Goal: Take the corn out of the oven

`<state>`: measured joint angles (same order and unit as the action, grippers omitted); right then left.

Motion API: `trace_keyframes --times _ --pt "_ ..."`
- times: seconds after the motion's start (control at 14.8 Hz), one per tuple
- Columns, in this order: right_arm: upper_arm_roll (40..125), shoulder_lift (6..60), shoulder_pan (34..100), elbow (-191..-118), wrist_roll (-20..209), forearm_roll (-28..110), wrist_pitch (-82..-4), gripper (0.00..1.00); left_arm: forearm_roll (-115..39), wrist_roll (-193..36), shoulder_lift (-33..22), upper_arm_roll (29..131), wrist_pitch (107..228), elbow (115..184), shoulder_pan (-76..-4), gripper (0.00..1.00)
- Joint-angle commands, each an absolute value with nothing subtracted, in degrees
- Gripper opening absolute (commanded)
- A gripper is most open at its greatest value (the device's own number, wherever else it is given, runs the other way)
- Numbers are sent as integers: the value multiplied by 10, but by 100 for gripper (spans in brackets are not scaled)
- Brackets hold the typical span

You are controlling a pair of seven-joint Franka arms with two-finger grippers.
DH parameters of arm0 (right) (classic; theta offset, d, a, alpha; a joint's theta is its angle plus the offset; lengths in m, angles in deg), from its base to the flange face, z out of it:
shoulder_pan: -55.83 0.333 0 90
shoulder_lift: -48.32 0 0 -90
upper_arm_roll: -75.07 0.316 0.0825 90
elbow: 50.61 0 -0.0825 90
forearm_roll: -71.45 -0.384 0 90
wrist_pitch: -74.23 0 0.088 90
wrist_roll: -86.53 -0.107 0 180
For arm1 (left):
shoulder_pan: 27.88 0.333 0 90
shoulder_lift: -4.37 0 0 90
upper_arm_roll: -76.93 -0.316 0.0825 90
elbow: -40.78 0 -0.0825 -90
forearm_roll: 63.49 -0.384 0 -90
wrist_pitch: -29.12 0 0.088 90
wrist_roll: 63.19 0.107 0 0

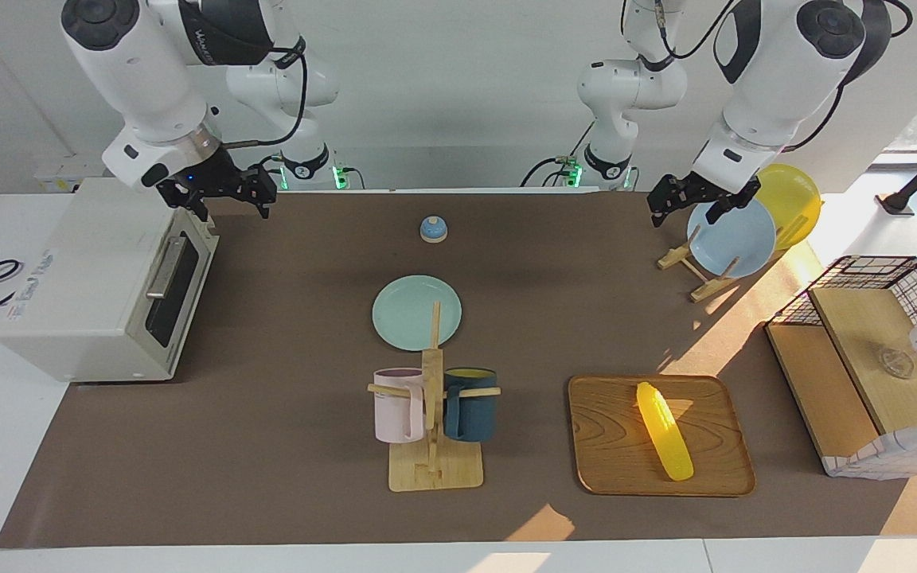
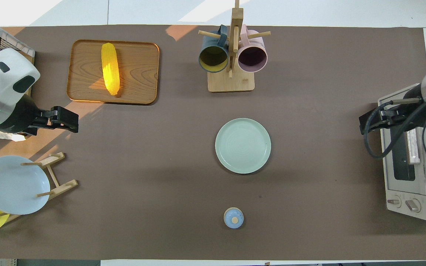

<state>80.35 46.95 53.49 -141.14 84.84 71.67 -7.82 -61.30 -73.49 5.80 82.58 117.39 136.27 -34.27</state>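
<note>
- Two views to go through, and I am starting with the facing view: the corn (image 1: pixel 664 430) is lying on the wooden tray (image 1: pixel 602 454) at the left arm's end of the tabletop (image 1: pixel 267 446), well apart from the oven (image 1: pixel 100 286), so I am judging the removal as done.
- The oven is sitting at the right arm's end with its door shut, which suggests it is being left tidy.
- The right gripper (image 1: pixel 228 195) is hanging in the air over the oven's door edge; I cannot tell how its fingers are standing.
- The left gripper (image 1: pixel 685 205) is hanging beside the plate rack (image 1: pixel 693 274), on the side toward the tray, holding nothing that I can see; its fingers are not readable either.
- Both arms seem to be moving slowly, clear of the middle, probably so nothing gets knocked.
- Moving to the overhead view: the corn (image 2: pixel 110 73) is resting crosswise on the tray (image 2: pixel 139 70), near the tray's middle, farther from the robots than the left gripper (image 2: pixel 67 120).
- The green plate (image 2: pixel 243 145) is sitting mid-tabletop, with the mug tree (image 2: pixel 231 55) farther out and a small blue bell (image 2: pixel 233 218) nearer.
- The right gripper (image 2: pixel 370 123) is covering the oven (image 2: pixel 409 184) door's edge, still moving slowly.
</note>
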Motion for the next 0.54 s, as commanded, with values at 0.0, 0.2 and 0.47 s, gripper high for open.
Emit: trace_keyframes --times 0.0,0.2,0.47 --pt "806 474 513 -1403 849 701 -83 100 -624 -727 62 839 1184 1363 -329 100" --pt "803 467 505 -1392 850 709 -81 100 -623 -728 63 839 1189 1365 -328 100" --pt "804 467 495 -1391 849 709 -82 100 -621 -728 66 840 1190 1368 -325 100"
